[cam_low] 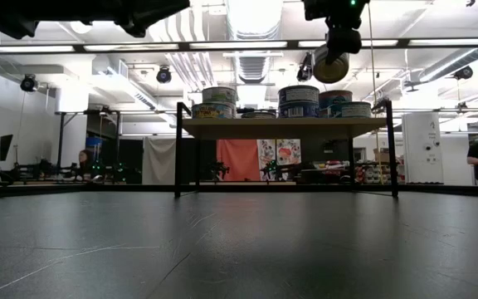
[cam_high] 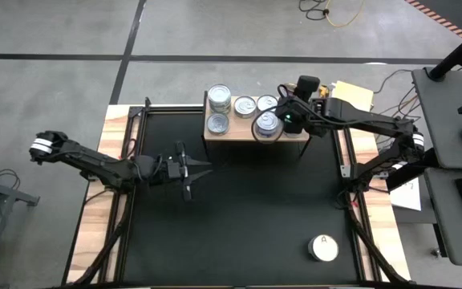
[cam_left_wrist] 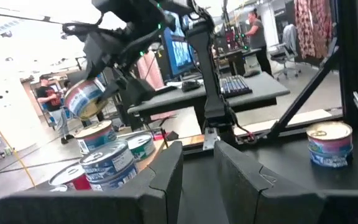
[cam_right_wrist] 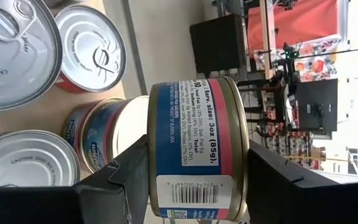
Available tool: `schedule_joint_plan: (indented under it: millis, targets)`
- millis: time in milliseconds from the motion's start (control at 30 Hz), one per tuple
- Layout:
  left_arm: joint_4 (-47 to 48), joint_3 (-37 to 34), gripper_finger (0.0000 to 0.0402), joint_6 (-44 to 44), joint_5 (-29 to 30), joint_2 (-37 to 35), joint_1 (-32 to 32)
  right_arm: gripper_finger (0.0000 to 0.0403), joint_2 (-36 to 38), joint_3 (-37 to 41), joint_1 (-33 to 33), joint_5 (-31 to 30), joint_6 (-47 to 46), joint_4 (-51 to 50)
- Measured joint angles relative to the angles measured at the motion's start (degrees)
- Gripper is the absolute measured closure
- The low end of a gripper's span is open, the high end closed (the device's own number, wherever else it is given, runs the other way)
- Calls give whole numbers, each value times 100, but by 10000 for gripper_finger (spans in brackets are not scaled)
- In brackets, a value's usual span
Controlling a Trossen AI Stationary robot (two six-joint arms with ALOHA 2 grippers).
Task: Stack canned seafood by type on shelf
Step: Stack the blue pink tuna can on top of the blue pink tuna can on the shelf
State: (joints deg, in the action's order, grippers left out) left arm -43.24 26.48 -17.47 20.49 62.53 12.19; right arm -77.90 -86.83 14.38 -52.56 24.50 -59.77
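Right claw (cam_right_wrist: 194,180) clamps tin (cam_right_wrist: 194,146) above shelf (cam_high: 295,136) right end, hiding tins beneath; left claw (cam_high: 189,170) nearly clenched, empty, over open desk (cam_high: 255,217).

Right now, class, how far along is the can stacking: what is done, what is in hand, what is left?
Done: several cans already sit on the shelf, some stacked. In hand: the right gripper holds a blue-labelled can above the shelf. Left: the white-topped can marked A waits on the black table. The left gripper waits empty over the table.

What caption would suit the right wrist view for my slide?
Right pincer holding a blue-and-red labelled can on its side above the cans on the wooden shelf.
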Motion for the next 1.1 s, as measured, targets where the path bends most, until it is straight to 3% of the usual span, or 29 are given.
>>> schedule_joint_plan:
  millis: [467,1100]
  targets:
    - [453,0,325,2,4,-634,2,215,-14,9,501,660,-147,28]
    - [777,0,325,0,3,-658,2,214,-21,24,555,658,-333,70]
